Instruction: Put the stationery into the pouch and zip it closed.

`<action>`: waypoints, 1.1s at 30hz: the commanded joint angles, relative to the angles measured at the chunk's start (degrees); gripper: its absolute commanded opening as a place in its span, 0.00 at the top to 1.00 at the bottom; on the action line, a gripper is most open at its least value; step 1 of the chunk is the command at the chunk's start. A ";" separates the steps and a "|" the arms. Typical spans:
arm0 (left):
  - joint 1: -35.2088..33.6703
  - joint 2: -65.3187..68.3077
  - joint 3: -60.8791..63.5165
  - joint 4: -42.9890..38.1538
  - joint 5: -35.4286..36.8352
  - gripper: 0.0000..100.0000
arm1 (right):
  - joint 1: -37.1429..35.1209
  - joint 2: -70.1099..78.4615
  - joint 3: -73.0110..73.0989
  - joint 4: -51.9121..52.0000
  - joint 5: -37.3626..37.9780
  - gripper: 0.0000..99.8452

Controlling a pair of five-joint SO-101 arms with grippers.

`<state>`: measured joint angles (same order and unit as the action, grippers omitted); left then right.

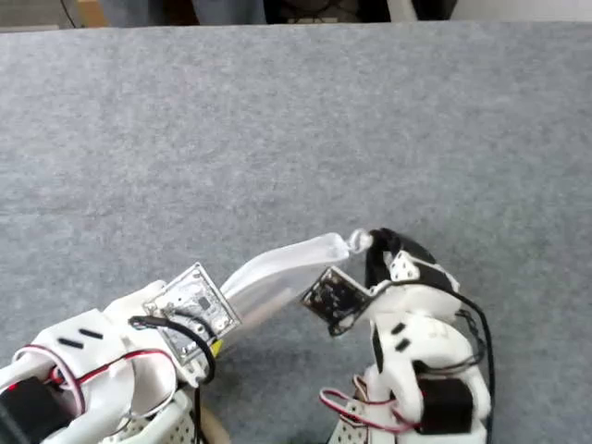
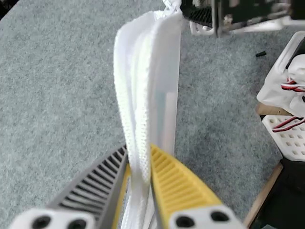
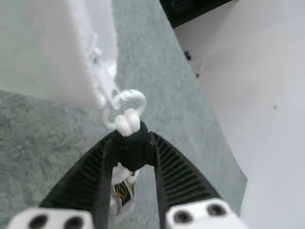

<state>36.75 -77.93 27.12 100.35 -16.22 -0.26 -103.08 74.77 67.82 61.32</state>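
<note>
**Colleague:** What are the jaws doing at this moment?

**Operator:** On my right gripper (image 3: 129,140), the two black jaws are pinched together on the small white zipper pull (image 3: 125,112), just behind its ring. On my left gripper (image 2: 140,155), the grey jaw and the yellow jaw are clamped on the opposite end of the pouch (image 2: 155,71), biting across the white zipper tape.

**Colleague:** And where is the pouch itself?

**Operator:** It is a pale, translucent pouch stretched between my two arms. It appears to be held just above the grey counter (image 1: 277,111), towards the near side. From above it runs on a slant, from the left jaws up to the pull at the right jaws.

**Colleague:** How far along would you say we are?

**Operator:** Close to the end, I judge. The pull sits at the far end of the zip, away from the left jaws. The tape looks joined along the whole length I can see, so the zip reads as closed, or nearly. I cannot tell whether the stationery is inside, because the pouch wall is too cloudy. What seems left is confirming the slider is fully home, then setting the pouch down and letting go.
</note>
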 commanded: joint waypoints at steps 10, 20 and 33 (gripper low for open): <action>-0.04 -1.05 -3.74 0.70 0.88 0.97 | 7.65 1.01 9.71 -15.12 0.79 0.99; -6.20 -0.62 4.35 -7.30 0.53 0.77 | 1.85 1.01 6.81 -25.58 -10.37 0.78; -23.16 14.15 10.51 -34.55 0.88 0.62 | 2.37 1.10 5.49 -48.88 -24.09 0.86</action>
<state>17.76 -69.14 40.31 70.90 -15.87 2.29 -102.55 82.86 21.67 38.20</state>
